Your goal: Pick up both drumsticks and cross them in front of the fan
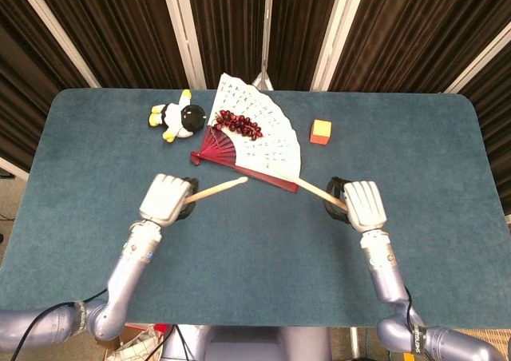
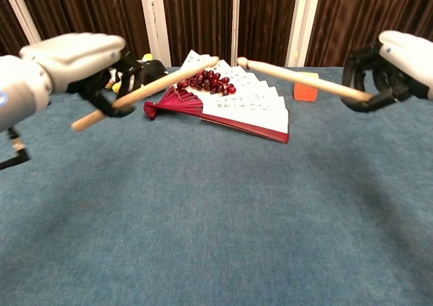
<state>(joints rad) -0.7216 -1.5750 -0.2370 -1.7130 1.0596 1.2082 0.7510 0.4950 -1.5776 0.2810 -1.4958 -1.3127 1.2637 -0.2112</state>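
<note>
A: Where does the head view look from?
B: High above, down on the whole table (image 1: 96, 137).
A: And the chest view?
B: Low and near, facing forward. Both show the fan (image 1: 259, 133) and both hands.

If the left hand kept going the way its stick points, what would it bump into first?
Probably the other drumstick, held by the right hand: the left hand's drumstick aims at its tip above the fan, though depth is unclear.
</note>
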